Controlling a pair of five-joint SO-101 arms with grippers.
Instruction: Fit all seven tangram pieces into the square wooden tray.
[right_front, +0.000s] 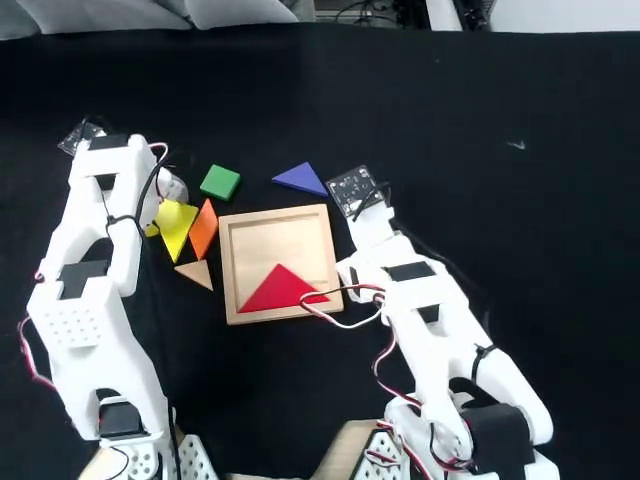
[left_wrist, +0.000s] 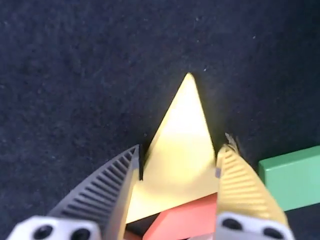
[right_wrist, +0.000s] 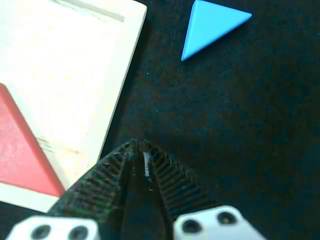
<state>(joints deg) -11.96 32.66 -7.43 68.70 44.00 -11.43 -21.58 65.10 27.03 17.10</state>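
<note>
The square wooden tray (right_front: 228, 268) lies at mid-table with a red triangle (right_front: 280, 290) in its near part. A yellow triangle (right_front: 176, 225) lies left of the tray, and an orange piece (right_front: 204, 228) overlaps one edge of it. My left gripper (left_wrist: 179, 147) is part open around the yellow triangle, one finger on each side. A green square (right_front: 220, 183), a blue triangle (right_front: 300, 179) and a small tan triangle (right_front: 196, 273) lie loose around the tray. My right gripper (right_wrist: 140, 150) is shut on nothing, just off the tray's right edge (right_wrist: 131, 60).
The table is covered in black cloth. The blue triangle (right_wrist: 212, 25) lies on the cloth beyond my right gripper. The green square (left_wrist: 292, 177) sits close beside my left gripper. Open cloth stretches to the right and at the back.
</note>
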